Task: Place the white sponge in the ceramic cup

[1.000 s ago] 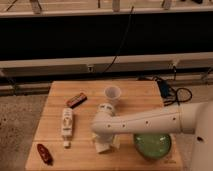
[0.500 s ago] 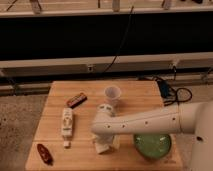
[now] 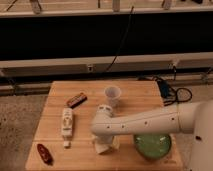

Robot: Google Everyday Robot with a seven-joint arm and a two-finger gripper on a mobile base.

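Work surface: light wooden table [image 3: 145, 90], rectangular. White robot arm [image 3: 145, 122] enters from the right edge, runs left across the table's front half and bends down at the wrist. Gripper [image 3: 103, 145] sits low at the front-centre of the table, close to the surface. Gripper state: cannot tell, as the end effector and the pale material under it merge. White sponge [image 3: 113, 143], a small off-white soft block, is at the gripper, just left of the wide green bowl [image 3: 152, 146]; held or only touched: cannot tell. Ceramic cup [image 3: 113, 95], whitish, tapered, no handle, stands upright at the rear-centre, apart from the gripper, w/ the arm's wrist between them. Other items: long white remote-like stick [image 3: 66, 122] at left-centre, lying front-to-back; small brown bar [image 3: 76, 100] behind it, set diagonally; dark red oblong object [image 3: 44, 153] at the front-left corner; black cables [image 3: 172, 92] at the table's right rear edge. Vs. earlier frames: arm, gripper, sponge and cup show no visible displacement; positions match.
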